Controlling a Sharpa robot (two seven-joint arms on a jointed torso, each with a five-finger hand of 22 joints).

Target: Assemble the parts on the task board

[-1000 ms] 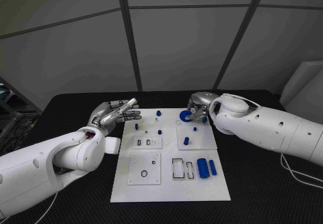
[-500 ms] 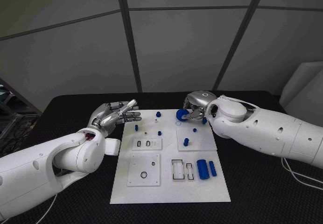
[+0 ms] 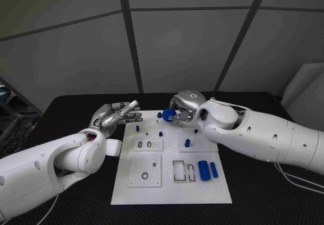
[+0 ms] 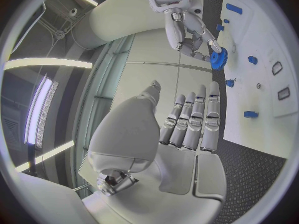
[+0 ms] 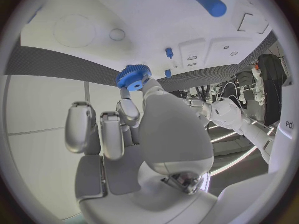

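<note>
My right hand (image 3: 182, 105) hovers over the far end of the white task board (image 3: 172, 190) and pinches a blue gear (image 3: 168, 115) at its fingertips. The gear hangs just above the board, close to a small upright blue peg (image 3: 159, 114). In the right wrist view the gear (image 5: 132, 76) sits between thumb and finger of that hand (image 5: 143, 129), above the board (image 5: 93, 15). My left hand (image 3: 116, 115) is open beside the board's far left corner, fingers stretched out and holding nothing. The left wrist view shows its palm (image 4: 187, 129), with the right hand (image 4: 187, 25) and gear (image 4: 218, 58) beyond it.
Several short blue pegs (image 3: 137, 127) stand on the board's far half. Two blue cylinders (image 3: 203, 169) lie side by side at its right, next to rectangular slots (image 3: 178, 169). A round hole (image 3: 144, 175) is in the near left plate. Black table (image 3: 256, 187) surrounds the board.
My right hand has carried the blue gear leftward along the board's far end, toward the left hand. The left hand has stayed in place, open.
</note>
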